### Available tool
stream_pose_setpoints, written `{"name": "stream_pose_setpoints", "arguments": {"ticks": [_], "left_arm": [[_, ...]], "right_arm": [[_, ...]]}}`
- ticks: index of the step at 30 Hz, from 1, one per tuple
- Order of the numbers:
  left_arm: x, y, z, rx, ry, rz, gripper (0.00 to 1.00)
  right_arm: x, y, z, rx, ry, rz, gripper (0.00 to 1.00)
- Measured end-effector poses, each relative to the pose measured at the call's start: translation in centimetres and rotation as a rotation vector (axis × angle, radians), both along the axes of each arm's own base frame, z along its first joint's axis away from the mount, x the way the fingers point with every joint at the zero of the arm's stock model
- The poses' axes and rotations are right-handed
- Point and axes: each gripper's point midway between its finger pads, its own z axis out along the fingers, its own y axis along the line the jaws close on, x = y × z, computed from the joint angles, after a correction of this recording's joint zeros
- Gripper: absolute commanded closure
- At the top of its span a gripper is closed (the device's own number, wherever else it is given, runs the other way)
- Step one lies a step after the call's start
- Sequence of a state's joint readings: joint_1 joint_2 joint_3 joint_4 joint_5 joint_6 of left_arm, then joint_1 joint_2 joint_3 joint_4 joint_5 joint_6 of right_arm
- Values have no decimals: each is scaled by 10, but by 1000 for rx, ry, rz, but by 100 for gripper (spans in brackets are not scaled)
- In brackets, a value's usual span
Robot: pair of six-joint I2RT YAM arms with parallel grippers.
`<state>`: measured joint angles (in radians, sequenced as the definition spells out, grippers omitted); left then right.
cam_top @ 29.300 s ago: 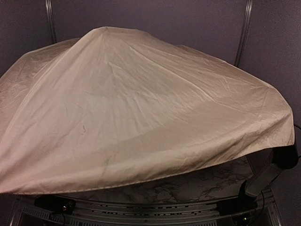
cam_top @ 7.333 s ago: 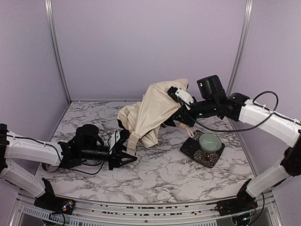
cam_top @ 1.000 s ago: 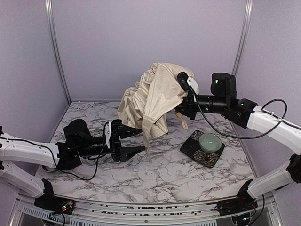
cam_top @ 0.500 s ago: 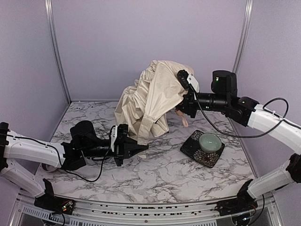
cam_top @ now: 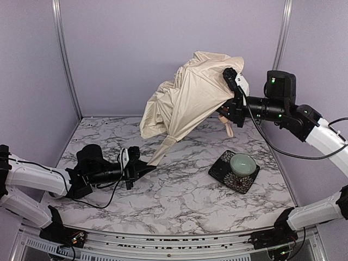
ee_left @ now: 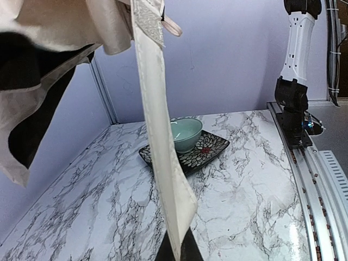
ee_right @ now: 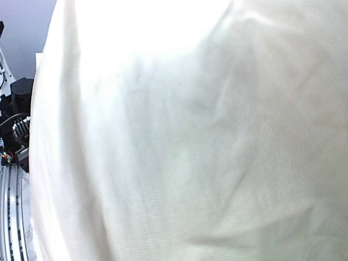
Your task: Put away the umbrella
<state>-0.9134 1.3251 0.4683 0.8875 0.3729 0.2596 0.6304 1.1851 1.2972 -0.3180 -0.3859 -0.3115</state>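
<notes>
Hanging above the marble surface [cam_top: 185, 198], the half-folded umbrella [cam_top: 187, 95] is held up at back right.
Right claw [cam_top: 231, 103] grips its upper right end, the hold itself hidden by fabric. Plate [cam_top: 220, 173] with bowl [cam_top: 242, 163] sits below. Left claw [cam_top: 142, 170], well above the surface, is pinched together on the taut strap's [cam_top: 163, 148] tip.

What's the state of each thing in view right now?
umbrella: collapsed, fabric loose, held up off the table
strap: taut, running down to the left gripper
left gripper: shut on the strap
right gripper: shut on the umbrella, fingers hidden by fabric
bowl: upright on the plate, empty
plate: flat on the table
</notes>
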Motion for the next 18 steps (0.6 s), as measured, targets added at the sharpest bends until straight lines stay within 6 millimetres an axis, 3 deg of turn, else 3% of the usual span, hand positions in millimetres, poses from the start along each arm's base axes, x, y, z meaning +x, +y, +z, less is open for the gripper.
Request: {"name": "stream_pose_setpoints", "arguments": {"ticks": [8, 14, 18], "left_arm": [[14, 10, -12, 73, -23, 30, 100], [-7, 8, -3, 84, 12, -84, 100], [-25, 13, 20, 42, -7, -149, 100]], "right_arm": [[-15, -9, -14, -107, 30, 29, 100], [10, -34, -26, -193, 26, -168, 100], [27, -54, -33, -261, 14, -313, 100]]}}
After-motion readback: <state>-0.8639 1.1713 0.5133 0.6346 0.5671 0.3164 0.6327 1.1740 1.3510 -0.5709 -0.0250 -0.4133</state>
